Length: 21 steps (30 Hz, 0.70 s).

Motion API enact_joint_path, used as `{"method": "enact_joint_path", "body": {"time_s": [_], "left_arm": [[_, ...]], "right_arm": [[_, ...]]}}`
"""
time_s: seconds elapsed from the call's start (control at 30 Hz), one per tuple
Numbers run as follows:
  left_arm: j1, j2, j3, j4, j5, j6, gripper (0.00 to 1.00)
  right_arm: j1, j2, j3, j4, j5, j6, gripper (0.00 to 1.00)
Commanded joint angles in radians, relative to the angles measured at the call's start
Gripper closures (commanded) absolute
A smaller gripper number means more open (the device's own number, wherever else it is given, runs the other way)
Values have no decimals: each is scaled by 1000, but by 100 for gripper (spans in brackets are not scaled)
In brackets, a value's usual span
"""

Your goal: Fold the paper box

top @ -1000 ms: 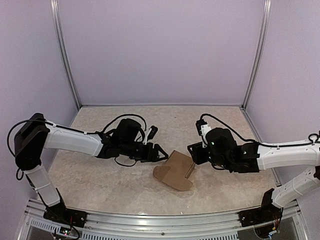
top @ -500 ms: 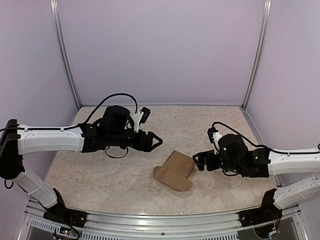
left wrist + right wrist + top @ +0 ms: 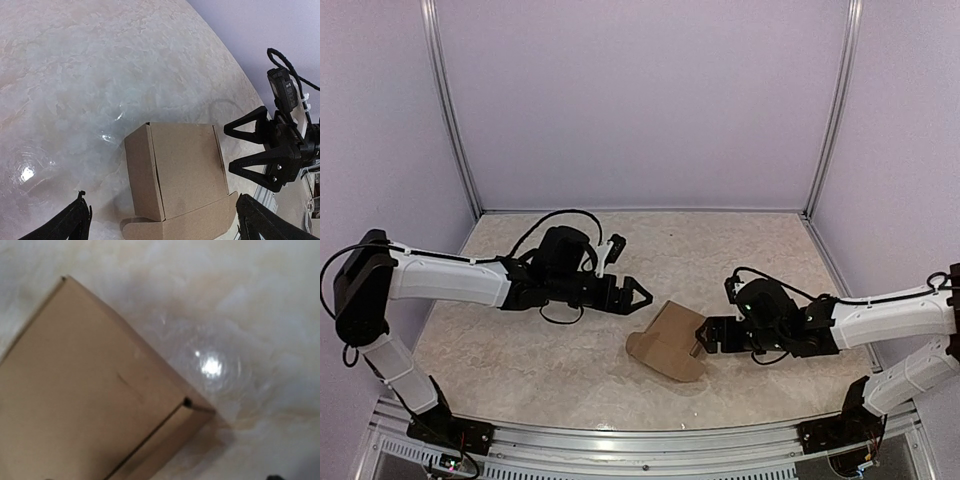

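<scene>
The paper box (image 3: 668,343) is a small brown cardboard box standing on the table, its top closed and a rounded flap lying out flat at its near side. It fills the middle of the left wrist view (image 3: 182,170) and the left of the right wrist view (image 3: 85,400). My left gripper (image 3: 640,293) is open and empty, up and to the left of the box, with its fingers spread wide in its own view (image 3: 161,205). My right gripper (image 3: 704,338) is open and empty, close beside the box's right side; the left wrist view (image 3: 231,148) shows both its fingers apart.
The marble-patterned table (image 3: 520,350) is bounded by lilac walls with metal posts (image 3: 455,130) at the back corners. A metal rail (image 3: 620,440) runs along the near edge by the arm bases. Cables loop over both arms.
My right gripper has moved lower, beside the box's right side. My left gripper has risen and come partway back down toward the box. The box has not moved.
</scene>
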Motion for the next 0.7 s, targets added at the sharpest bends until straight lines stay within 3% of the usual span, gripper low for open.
{"method": "enact_joint_path", "body": {"time_s": [0.0, 0.67], "left_arm": [[3, 31, -8, 24, 19, -42, 1], [15, -2, -138, 81, -12, -139, 2]], "right_arm": [[-9, 48, 7, 47, -36, 127, 12], [-10, 185, 31, 203, -120, 213, 21]]}}
